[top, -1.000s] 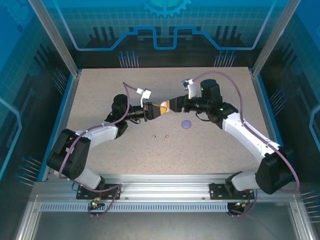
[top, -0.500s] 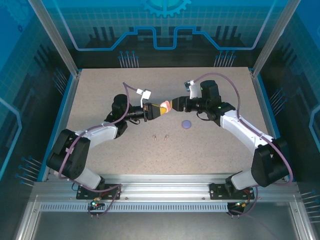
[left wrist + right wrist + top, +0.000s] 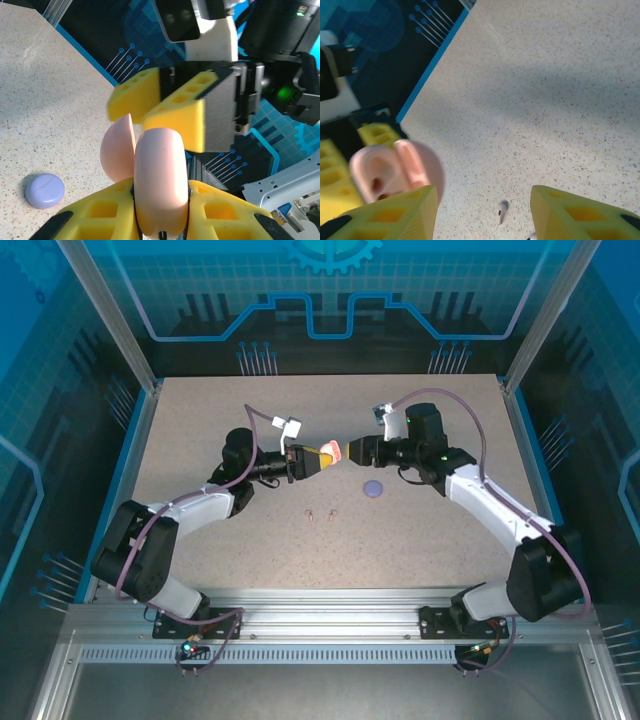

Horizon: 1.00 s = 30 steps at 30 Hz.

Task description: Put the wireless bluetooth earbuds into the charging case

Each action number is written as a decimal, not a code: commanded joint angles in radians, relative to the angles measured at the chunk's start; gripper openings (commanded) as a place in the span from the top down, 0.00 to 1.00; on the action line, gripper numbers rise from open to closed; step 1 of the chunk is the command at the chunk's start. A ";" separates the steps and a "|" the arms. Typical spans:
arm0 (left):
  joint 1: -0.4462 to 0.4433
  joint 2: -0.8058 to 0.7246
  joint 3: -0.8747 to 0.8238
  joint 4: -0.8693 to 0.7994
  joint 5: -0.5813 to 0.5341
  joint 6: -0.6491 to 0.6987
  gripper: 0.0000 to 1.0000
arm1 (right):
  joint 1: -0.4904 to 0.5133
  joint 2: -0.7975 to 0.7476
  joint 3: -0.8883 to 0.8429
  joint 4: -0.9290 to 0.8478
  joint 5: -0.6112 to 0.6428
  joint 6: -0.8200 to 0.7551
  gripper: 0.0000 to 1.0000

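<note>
Two tiny earbuds lie on the speckled beige table, near a closed purple case, with blue walls all round. The left gripper is clamped on an open pink case. Facing it, the right gripper is half spread and empty.

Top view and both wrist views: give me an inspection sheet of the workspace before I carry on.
Surface: speckled table, no marks seen.
Job's things: pink case open, held up; purple case shut on the table; two earbuds lying loose there.
Clutter: nothing seen.
Grippers: left gripper, jaws shut on the pink case; right gripper, jaws open beside its lid.
Cables: purple cable loops along each arm.
Surroundings: blue panels, metal frame.
</note>
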 commanded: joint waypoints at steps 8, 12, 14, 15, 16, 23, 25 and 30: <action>0.000 -0.022 0.029 0.025 0.030 0.029 1.00 | 0.006 -0.026 -0.017 0.011 -0.125 -0.056 0.56; -0.001 -0.024 0.035 0.021 0.030 0.028 1.00 | 0.023 -0.006 -0.010 0.019 -0.118 -0.056 0.57; -0.001 -0.021 0.039 0.020 0.030 0.029 1.00 | 0.031 0.004 -0.007 0.022 -0.116 -0.053 0.58; -0.001 -0.022 0.039 0.021 0.030 0.029 1.00 | 0.034 0.011 -0.005 0.022 -0.115 -0.055 0.58; -0.001 -0.021 0.040 0.020 0.031 0.027 1.00 | 0.037 0.013 -0.002 0.022 -0.113 -0.054 0.58; -0.001 -0.022 0.040 0.020 0.033 0.026 1.00 | 0.047 0.059 0.017 0.031 -0.103 -0.047 0.61; -0.001 -0.020 0.039 0.020 0.035 0.027 1.00 | 0.049 0.070 0.022 0.035 -0.105 -0.045 0.62; -0.001 -0.018 0.038 0.027 0.037 0.023 1.00 | 0.053 0.086 0.032 0.042 -0.106 -0.038 0.64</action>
